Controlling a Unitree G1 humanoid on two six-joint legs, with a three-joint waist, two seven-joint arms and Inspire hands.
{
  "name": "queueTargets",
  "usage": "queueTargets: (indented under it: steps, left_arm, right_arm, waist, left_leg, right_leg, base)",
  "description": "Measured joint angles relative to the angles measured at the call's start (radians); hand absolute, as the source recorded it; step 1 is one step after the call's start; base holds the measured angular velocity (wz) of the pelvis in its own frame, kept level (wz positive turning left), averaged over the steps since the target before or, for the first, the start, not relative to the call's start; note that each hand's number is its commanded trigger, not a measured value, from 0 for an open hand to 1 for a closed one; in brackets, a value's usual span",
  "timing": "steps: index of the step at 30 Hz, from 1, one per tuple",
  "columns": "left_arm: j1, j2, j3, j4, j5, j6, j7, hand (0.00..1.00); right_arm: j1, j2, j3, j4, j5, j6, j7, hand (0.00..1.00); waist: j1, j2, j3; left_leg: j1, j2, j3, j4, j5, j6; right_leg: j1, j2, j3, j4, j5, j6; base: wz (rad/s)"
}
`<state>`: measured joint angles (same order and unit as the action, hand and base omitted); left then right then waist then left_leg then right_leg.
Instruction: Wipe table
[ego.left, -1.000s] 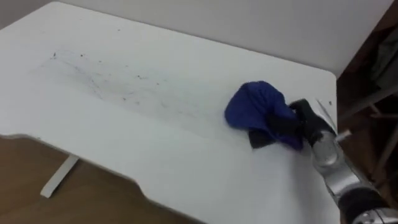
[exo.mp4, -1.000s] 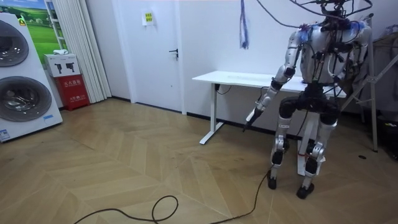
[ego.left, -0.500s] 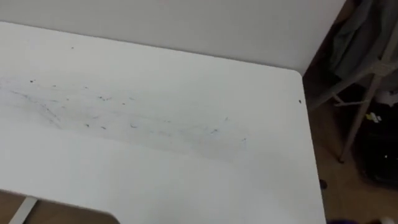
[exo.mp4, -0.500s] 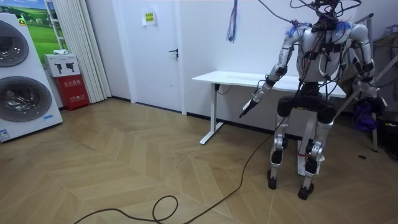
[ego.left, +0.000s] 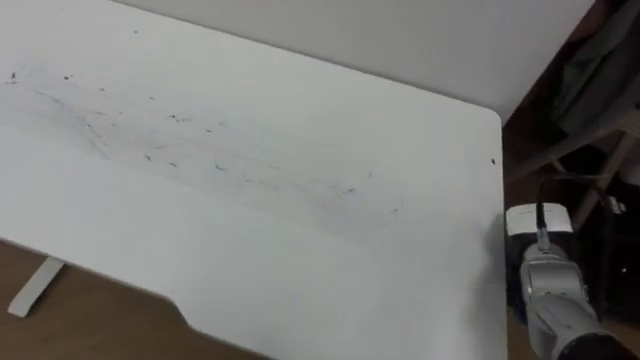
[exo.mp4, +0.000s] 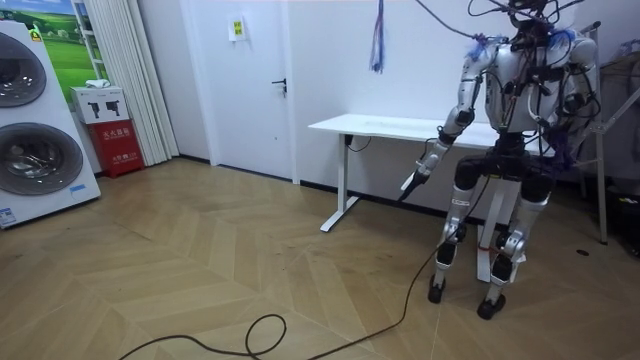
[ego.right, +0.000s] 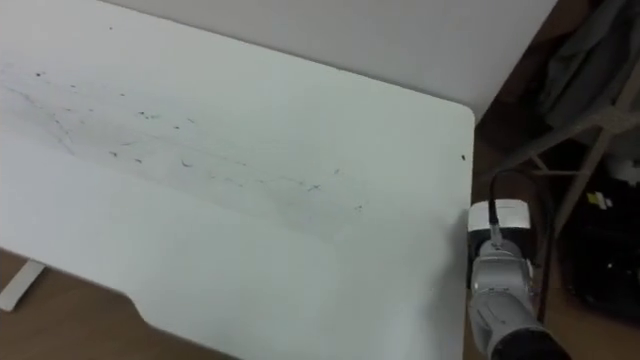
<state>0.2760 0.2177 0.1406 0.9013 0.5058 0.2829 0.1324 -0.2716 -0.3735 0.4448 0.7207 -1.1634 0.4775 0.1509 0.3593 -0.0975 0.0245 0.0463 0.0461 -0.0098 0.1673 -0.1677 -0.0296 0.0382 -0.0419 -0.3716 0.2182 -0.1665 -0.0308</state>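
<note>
Right arm comes in low beside the table (ego.left: 300, 260), forearm running alongside the table's right edge. The right hand (ego.left: 538, 222) sits just off that edge, its back turned up to the camera, and whether it is clamped on anything I cannot tell. Over in the room view the robot stands upright at the table's end, left arm stretched forward and down. The left hand (exo.mp4: 411, 183) hangs out in front of the table, just below the level of the top; loose or closed, I cannot tell from here.

Count it up: one table, two hands, one trail of faint dark marks (ego.left: 200, 160) running across the table top from the far left toward the right end. There's one door (exo.mp4: 250, 90) beyond the table's other end, and two washing machines (exo.mp4: 35, 160) further off still.

Now the change: a second ago the right hand was on the table near its right end, pressed into a bunched blue cloth. The hand is off the top now, and where the cloth is I cannot tell
</note>
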Motion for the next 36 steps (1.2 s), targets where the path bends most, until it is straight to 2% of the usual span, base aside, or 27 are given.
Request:
queueTargets:
  steps: [3, 5, 7, 10, 15, 20, 23, 25, 26, 28, 29, 31, 33, 36]
  left_arm:
    - [0.015, 0.004, -0.041, -0.001, 0.0, 0.009, 0.015, 0.0]
    - [0.022, 0.004, -0.043, -0.009, 0.0, 0.01, 0.015, 0.0]
    - [0.025, 0.004, -0.043, -0.019, -0.001, 0.007, 0.015, 0.0]
    - [0.024, 0.003, -0.043, -0.028, -0.003, 0.008, 0.016, 0.0]
    - [0.025, -0.006, -0.044, -0.067, -0.002, 0.001, 0.016, 0.0]
    - [0.025, -0.008, -0.044, -0.067, -0.003, 0.003, 0.018, 0.0]
    - [0.025, -0.009, -0.044, -0.065, -0.002, 0.009, 0.032, 0.0]
    - [0.045, -0.009, -0.045, -0.052, -0.003, 0.004, 0.054, 0.0]
    - [0.05, -0.009, -0.044, -0.051, -0.005, 0.003, 0.056, 0.0]
    - [0.051, -0.009, -0.045, -0.043, -0.028, -0.001, 0.062, 0.0]
    - [0.051, -0.009, -0.046, -0.038, -0.034, -0.004, 0.063, 0.0]
    - [0.053, -0.009, -0.046, -0.032, -0.037, -0.01, 0.063, 0.0]
    - [0.057, -0.01, -0.046, -0.032, -0.035, -0.02, 0.062, 0.0]
    - [0.067, -0.021, -0.046, -0.036, -0.033, -0.03, 0.06, 0.0]
  right_arm:
    - [0.003, 0.0, -0.04, 0.0, 0.064, 0.001, 0.0, 1.0]
    - [0.013, 0.006, -0.091, 0.0, 0.08, -0.002, -0.006, 1.0]
    - [0.017, 0.012, -0.145, 0.0, 0.109, -0.021, -0.01, 1.0]
    - [0.024, 0.011, -0.178, 0.0, 0.196, -0.033, -0.039, 1.0]
    - [0.03, 0.011, -0.204, -0.004, 0.232, -0.053, -0.07, 1.0]
    - [0.036, 0.011, -0.204, -0.074, 0.188, -0.048, -0.085, 1.0]
    - [0.037, -0.001, -0.204, -0.142, 0.14, -0.04, -0.087, 1.0]
    - [0.037, -0.01, -0.233, -0.274, 0.107, -0.039, -0.094, 1.0]
    - [0.036, -0.005, -0.247, -0.321, 0.112, -0.039, -0.104, 1.0]
    - [0.032, 0.039, -0.283, -0.512, 0.159, -0.044, -0.194, 1.0]
    - [0.027, 0.05, -0.282, -0.55, 0.172, -0.056, -0.216, 1.0]
    - [0.006, 0.087, -0.27, -0.645, 0.232, -0.122, -0.277, 1.0]
    - [0.004, 0.111, -0.264, -0.684, 0.276, -0.164, -0.295, 1.0]
    - [0.003, 0.114, -0.258, -0.708, 0.342, -0.216, -0.302, 1.0]
  waist:
    - [-0.003, 0.003, 0.0021]
    - [-0.012, 0.002, 0.0016]
    - [-0.02, 0.0, 0.0003]
    - [-0.034, 0.004, -0.0012]
    - [-0.05, 0.018, -0.008]
    - [-0.062, 0.042, -0.0098]
    - [-0.064, 0.049, -0.0107]
    - [-0.068, 0.05, -0.0112]
    - [-0.071, 0.05, -0.0112]
    - [-0.076, 0.05, -0.0148]
    - [-0.076, 0.049, -0.0169]
    - [-0.074, 0.048, -0.0261]
    - [-0.066, 0.044, -0.0283]
    - [-0.052, 0.045, -0.0275]
  left_leg:
    - [0.001, 0.0, -0.006, 0.001, 0.0, 0.0]
    - [0.001, 0.0, -0.014, 0.001, 0.0, 0.0]
    - [-0.002, -0.001, -0.023, 0.001, 0.0, -0.001]
    - [-0.002, -0.001, -0.028, 0.002, 0.0, -0.001]
    - [0.005, -0.002, -0.028, 0.004, 0.0, -0.001]
    - [0.019, -0.002, -0.015, 0.0, 0.0, -0.001]
    - [0.019, -0.002, -0.006, 0.0, 0.001, 0.0]
    - [0.019, -0.001, 0.003, 0.0, 0.001, 0.0]
    - [0.019, -0.001, 0.003, 0.001, 0.001, 0.0]
    - [0.02, -0.002, 0.0, 0.0, 0.001, 0.0]
    - [0.02, -0.003, -0.003, 0.001, 0.001, 0.0]
    - [0.025, -0.007, -0.02, 0.001, 0.001, 0.0]
    - [0.03, -0.011, -0.034, 0.0, 0.001, 0.001]
    - [0.033, -0.02, -0.054, -0.004, -0.002, 0.005]
  right_leg:
    - [0.004, 0.0, -0.003, -0.003, -0.001, -0.001]
    - [0.015, 0.003, -0.013, -0.017, 0.0, -0.001]
    - [0.016, 0.002, -0.023, -0.019, 0.0, -0.001]
    - [0.024, 0.003, -0.031, -0.029, 0.0, -0.001]
    - [0.03, 0.002, -0.034, -0.03, 0.0, 0.0]
    - [0.028, 0.001, -0.012, -0.017, 0.0, 0.001]
    - [0.02, 0.001, 0.0, -0.011, -0.001, 0.0]
    - [0.004, -0.003, 0.014, 0.006, -0.005, -0.003]
    - [0.004, -0.002, 0.016, 0.006, -0.005, -0.003]
    - [0.007, -0.002, 0.015, 0.004, -0.006, -0.001]
    - [0.01, -0.002, 0.013, 0.002, -0.006, -0.001]
    - [0.025, -0.004, 0.001, -0.002, -0.009, 0.004]
    - [0.048, -0.006, -0.017, -0.013, -0.012, 0.009]
    - [0.061, -0.012, -0.018, -0.013, -0.021, 0.017]
  base:
    - [0.07]
    - [0.13]
    - [0.12]
    - [0.05]
    - [0.01]
    - [-0.11]
    - [-0.13]
    - [-0.26]
    - [-0.1]
    - [0.13]
    - [0.2]
    - [0.25]
    - [0.35]
    - [0.33]
